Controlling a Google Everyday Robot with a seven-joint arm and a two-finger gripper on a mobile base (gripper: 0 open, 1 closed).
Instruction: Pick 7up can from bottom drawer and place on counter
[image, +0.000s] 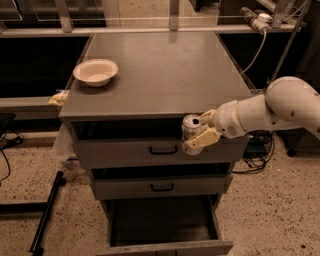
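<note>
The silvery 7up can (190, 129) hangs upright in front of the top drawer, just below the counter's front edge. My gripper (196, 132) is shut on the 7up can, cream fingers on its near and far sides, the white arm reaching in from the right. The counter (165, 70) is the flat grey cabinet top behind and above the can. The bottom drawer (162, 227) stands pulled out at the foot of the cabinet, its dark inside showing nothing.
A cream bowl (95, 71) sits on the counter's left side. Two shallower drawers with black handles (163, 149) are slightly open. A yellowish scrap (58, 99) sticks out at the cabinet's left. A black bar (46, 212) lies on the speckled floor; cables trail at right.
</note>
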